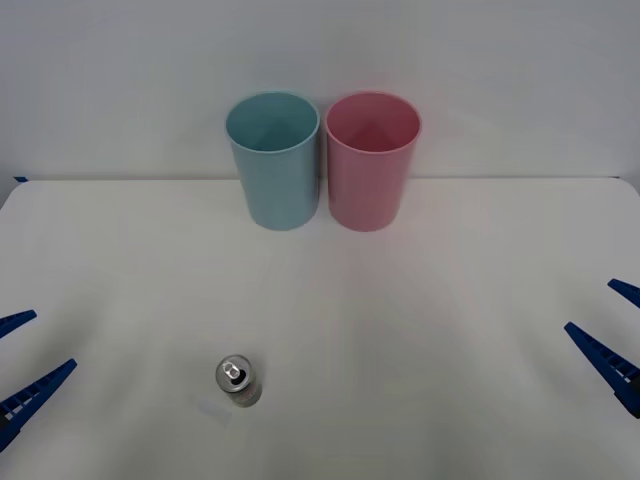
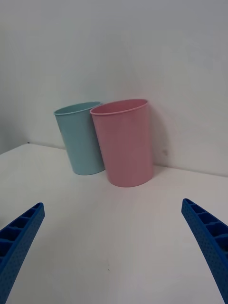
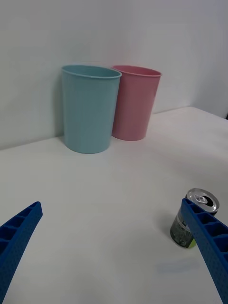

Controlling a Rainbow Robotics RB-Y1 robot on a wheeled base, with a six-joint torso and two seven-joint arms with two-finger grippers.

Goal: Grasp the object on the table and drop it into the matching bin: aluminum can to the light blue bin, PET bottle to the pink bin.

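Left gripper [image 1: 22, 378], open, sits near the upright can [image 1: 238, 381]; right gripper [image 1: 612, 335] open, idle. Risk: an off-centre approach could topple the can.

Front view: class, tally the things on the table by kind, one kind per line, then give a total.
Bins: 2, the light blue bin and the pink bin
Cans: 1, the aluminum can
Total: 3 things on the table
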